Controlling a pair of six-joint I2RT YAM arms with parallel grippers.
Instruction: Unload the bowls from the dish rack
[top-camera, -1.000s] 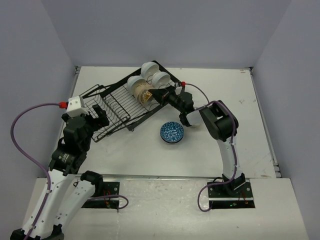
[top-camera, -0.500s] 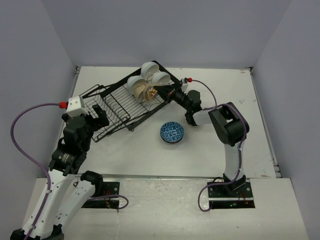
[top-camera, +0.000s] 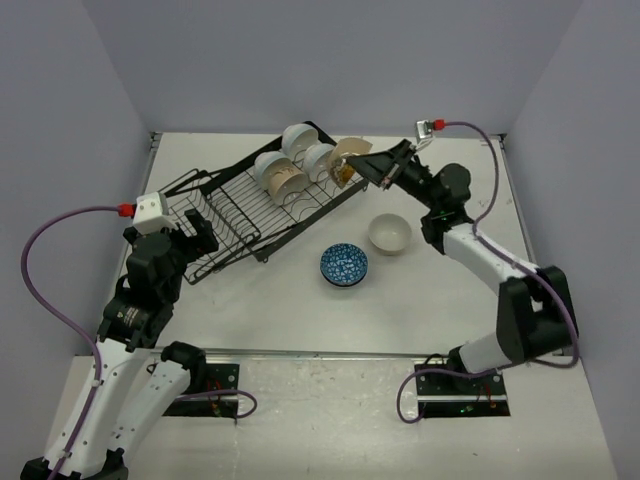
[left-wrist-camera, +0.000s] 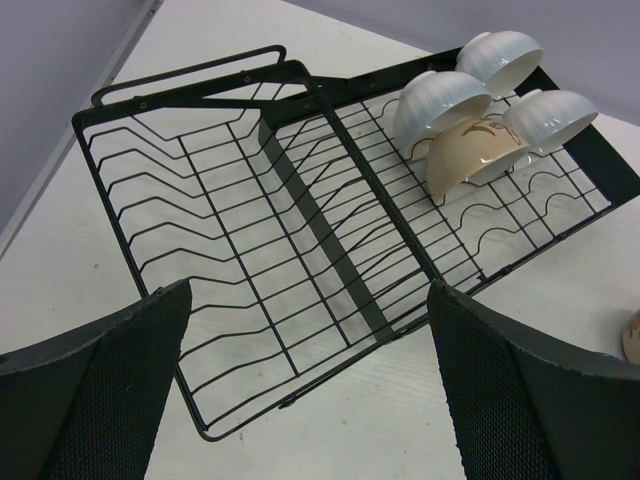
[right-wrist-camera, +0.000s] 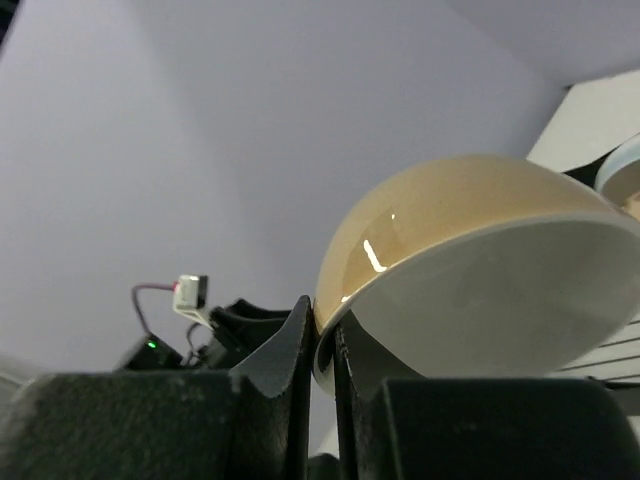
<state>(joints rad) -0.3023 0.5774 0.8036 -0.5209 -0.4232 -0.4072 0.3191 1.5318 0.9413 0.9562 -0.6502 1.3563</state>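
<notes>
The right hand (top-camera: 368, 166) is clamped on the rim of a glossy tan ceramic bowl (top-camera: 345, 155), one finger inside and one outside. It holds the bowl tilted at the end corner of the long black wire dish rack (top-camera: 240, 215). Just beyond that hand, three white ribbed bowls (left-wrist-camera: 440, 95) and a beige bowl (left-wrist-camera: 475, 150) lean in the rack. Nearer the bases than the hand, a cream bowl (top-camera: 390, 233) and a blue-patterned bowl (top-camera: 344, 264) sit on the white bench (top-camera: 450, 300). The left hand (left-wrist-camera: 307, 300) hangs over the rack's other end, fingers spread wide.
</notes>
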